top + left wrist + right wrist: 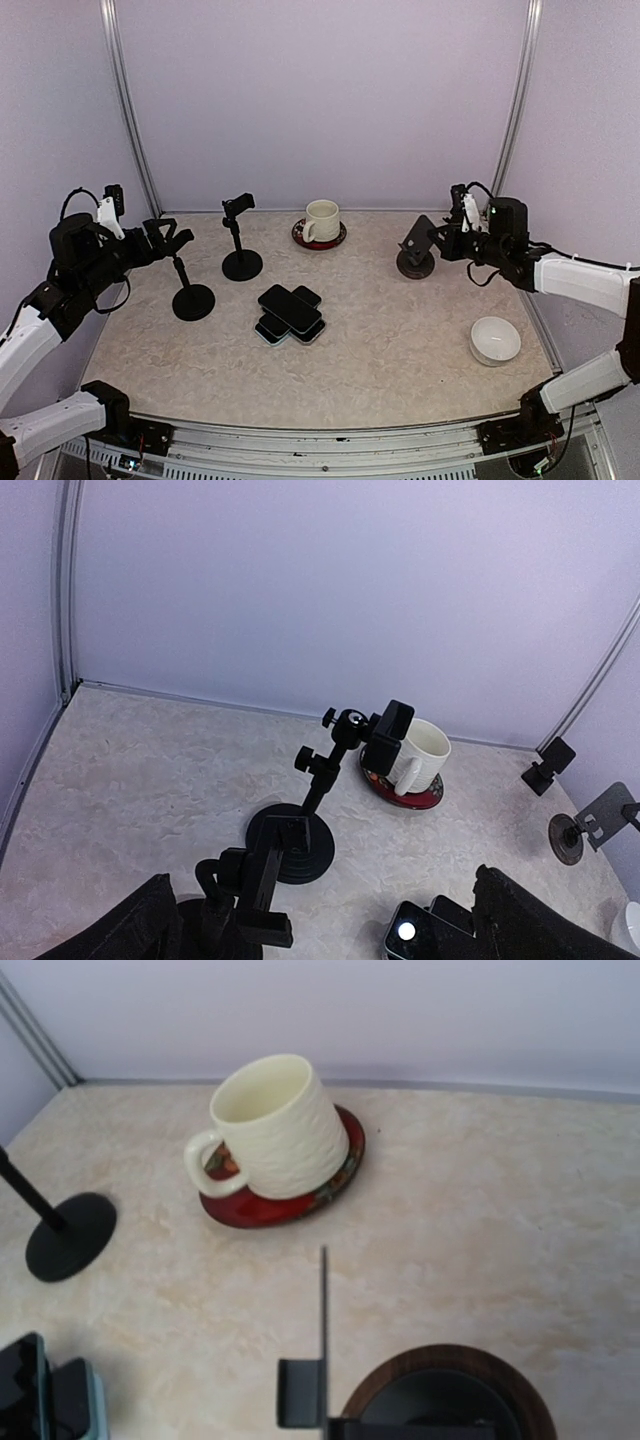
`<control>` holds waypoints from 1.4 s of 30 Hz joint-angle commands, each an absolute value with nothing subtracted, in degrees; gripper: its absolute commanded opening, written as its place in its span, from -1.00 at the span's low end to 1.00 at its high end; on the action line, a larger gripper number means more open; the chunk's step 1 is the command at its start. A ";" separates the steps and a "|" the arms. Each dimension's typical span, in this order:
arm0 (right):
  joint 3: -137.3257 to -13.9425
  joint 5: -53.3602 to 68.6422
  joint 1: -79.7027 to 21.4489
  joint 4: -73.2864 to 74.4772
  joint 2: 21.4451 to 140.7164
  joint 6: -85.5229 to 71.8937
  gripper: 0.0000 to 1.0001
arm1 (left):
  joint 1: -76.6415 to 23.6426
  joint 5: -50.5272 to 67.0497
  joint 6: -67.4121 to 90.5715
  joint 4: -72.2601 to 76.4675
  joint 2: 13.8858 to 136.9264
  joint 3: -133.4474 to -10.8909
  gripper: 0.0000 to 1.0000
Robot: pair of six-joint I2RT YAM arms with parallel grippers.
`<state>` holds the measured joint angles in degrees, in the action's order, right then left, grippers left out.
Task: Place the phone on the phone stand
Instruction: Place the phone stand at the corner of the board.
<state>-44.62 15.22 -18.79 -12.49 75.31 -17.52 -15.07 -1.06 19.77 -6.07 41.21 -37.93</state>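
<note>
table (400,350): marbled beige | on it: three stands (242,264), phone pile (291,313), saucer (331,244), bowl (495,341)

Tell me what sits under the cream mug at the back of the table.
A red saucer with a patterned rim lies under the mug, showing in front and at both sides. Its middle and far edge are covered by the mug.

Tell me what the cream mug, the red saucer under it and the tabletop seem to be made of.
The cream ribbed mug looks like matte ceramic: thick rim, wavy texture, no glare. The dark red patterned saucer is probably glazed ceramic, judging by its painted rim. The beige marbled tabletop could be stone or laminate; veining alone doesn't settle it.
</note>
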 commanded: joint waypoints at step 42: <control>-53.88 48.68 19.55 -1.86 88.41 -3.79 -1.00 | -16.23 -0.77 19.69 -6.15 40.98 -37.97 0.98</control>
